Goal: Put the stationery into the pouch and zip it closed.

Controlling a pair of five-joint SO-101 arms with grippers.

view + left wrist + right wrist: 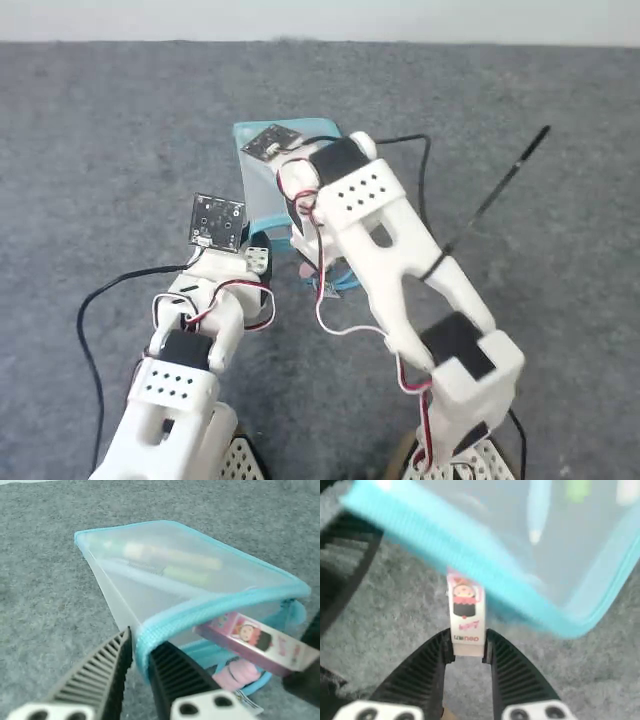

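1. Print first: the white block point(465, 607) carries a cartoon figure with dark hair and pink lettering under it. There is more small print near the fingers.
2. The right hand point(468, 640) is clamped narrow on that block. It grips one short end, and the free end points at the pouch point(165, 575).
3. Seen from the left wrist, the block sits right at the pouch mouth. Its tip is tucked just under the raised teal zip edge point(210, 607), and most of its length is outside.
4. The left hand point(141, 645) is pinched nearly closed on the zip edge at the corner of the mouth, with teal trim squeezed between the ribbed black fingers.
5. The pouch is translucent with teal trim and lies on the grey worktop point(120, 130) in the middle, just ahead of both arms. Its mouth is unzipped and faces them.
6. Pens point(170, 560) show through the wall inside, with green and cream barrels lying lengthwise. Any labels on them are too blurred to read.
7. Nearby, a thin black cable-tie tail sticks out slantwise from the right arm.
8. A black cable point(90, 320) loops on the worktop at the left.
9. From above, the right arm point(400, 250) crosses over the pouch and hides its mouth.
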